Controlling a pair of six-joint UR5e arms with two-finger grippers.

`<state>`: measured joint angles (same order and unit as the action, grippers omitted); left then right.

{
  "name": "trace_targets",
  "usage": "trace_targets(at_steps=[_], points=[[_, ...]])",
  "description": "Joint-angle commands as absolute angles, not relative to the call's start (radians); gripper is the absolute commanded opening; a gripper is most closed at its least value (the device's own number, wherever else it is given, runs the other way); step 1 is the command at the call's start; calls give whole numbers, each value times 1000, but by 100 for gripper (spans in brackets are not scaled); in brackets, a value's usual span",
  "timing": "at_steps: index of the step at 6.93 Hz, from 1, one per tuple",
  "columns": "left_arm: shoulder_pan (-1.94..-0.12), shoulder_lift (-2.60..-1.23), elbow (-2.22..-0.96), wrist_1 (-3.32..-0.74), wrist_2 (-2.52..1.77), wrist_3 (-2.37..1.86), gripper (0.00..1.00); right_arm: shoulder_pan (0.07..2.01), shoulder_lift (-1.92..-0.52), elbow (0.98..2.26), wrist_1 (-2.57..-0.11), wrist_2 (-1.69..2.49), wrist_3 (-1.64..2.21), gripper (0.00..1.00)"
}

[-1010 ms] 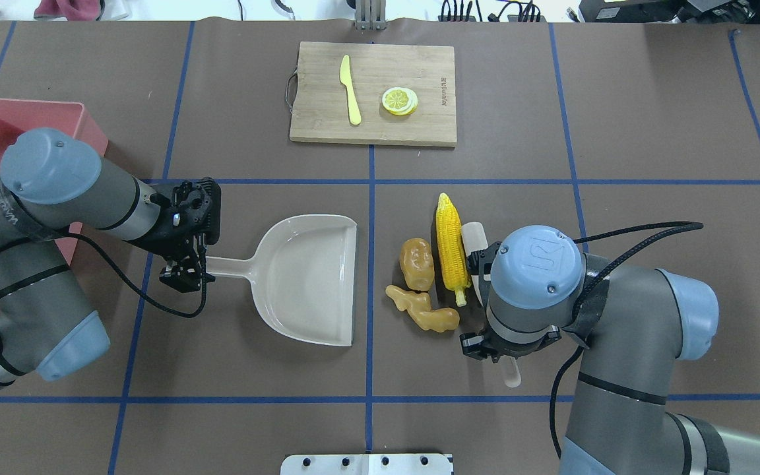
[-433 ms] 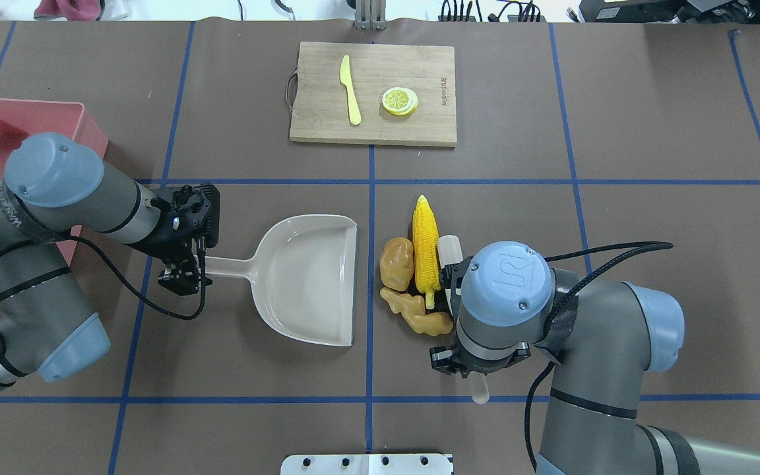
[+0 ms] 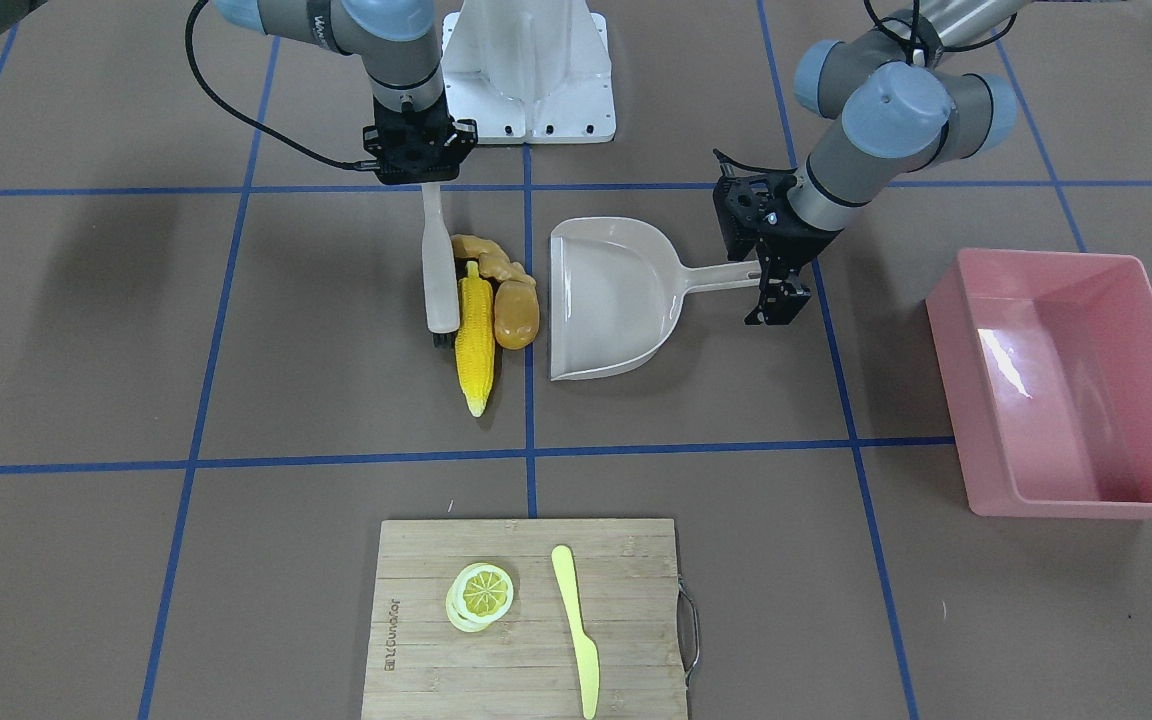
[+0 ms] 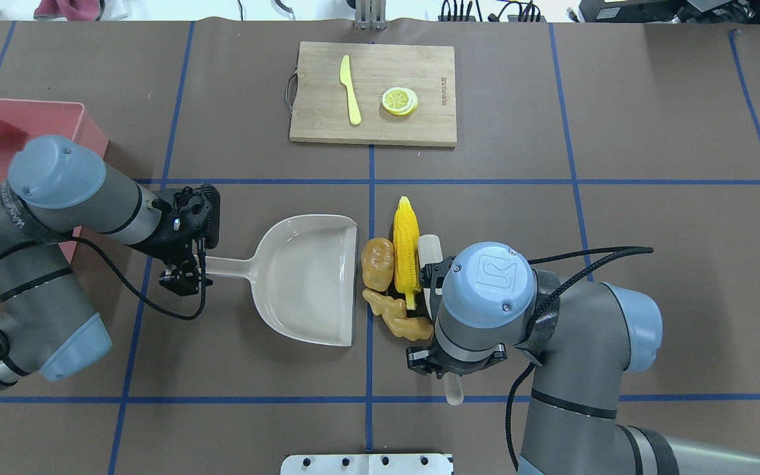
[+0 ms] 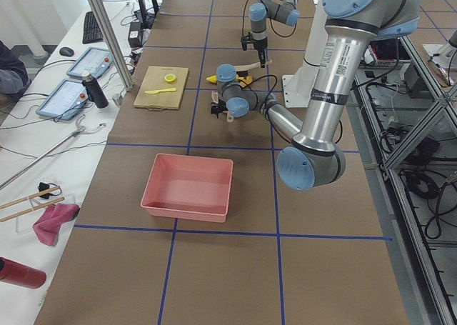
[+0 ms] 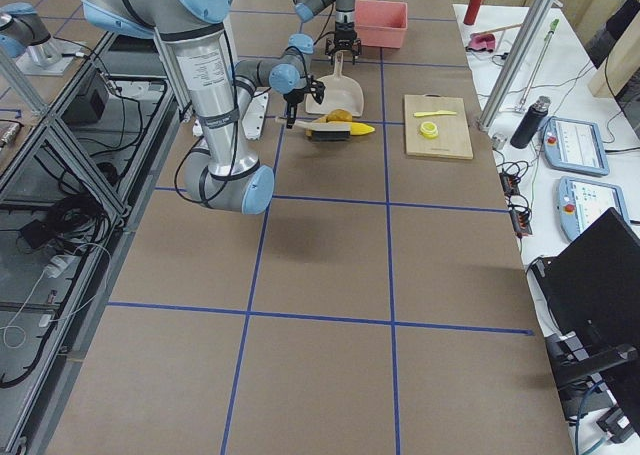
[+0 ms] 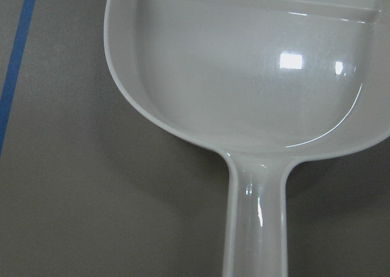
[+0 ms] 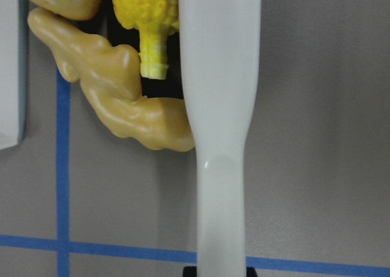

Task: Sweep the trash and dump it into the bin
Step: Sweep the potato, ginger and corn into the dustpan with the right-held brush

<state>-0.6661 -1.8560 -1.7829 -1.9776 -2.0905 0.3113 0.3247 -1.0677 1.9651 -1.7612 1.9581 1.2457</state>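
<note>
The yellow corn cob (image 4: 405, 251), brown potato (image 4: 378, 264) and tan ginger root (image 4: 398, 318) lie bunched just right of the open edge of the beige dustpan (image 4: 307, 277). My right gripper (image 3: 426, 178) is shut on the handle of a white brush (image 3: 439, 270), whose head presses against the corn's right side. My left gripper (image 4: 185, 272) is open above the dustpan's handle, and the pan lies flat on the table. The pink bin (image 4: 57, 105) stands at the far left, partly hidden behind my left arm. It is empty in the front-facing view (image 3: 1076, 495).
A wooden cutting board (image 4: 320, 125) at the back middle carries a yellow-green knife (image 4: 350, 89) and a lemon slice (image 4: 399, 101). Blue tape lines cross the brown table. The robot's base plate (image 4: 367, 464) sits at the near edge.
My right arm has moved left with the brush, pushing the corn, potato and ginger up to the dustpan's open edge. The left arm and dustpan have barely moved.
</note>
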Motion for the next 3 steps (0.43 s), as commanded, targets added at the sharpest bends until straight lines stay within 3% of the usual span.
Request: trace_targets(at_steps=[1, 3], points=[[-666, -1844, -1782, -1994, -2091, 311, 98, 305, -1051, 1945, -1695, 1960, 1281, 0], [-664, -1845, -1776, -1996, -2091, 311, 98, 299, -1042, 1925, -1628, 1962, 1319, 0]])
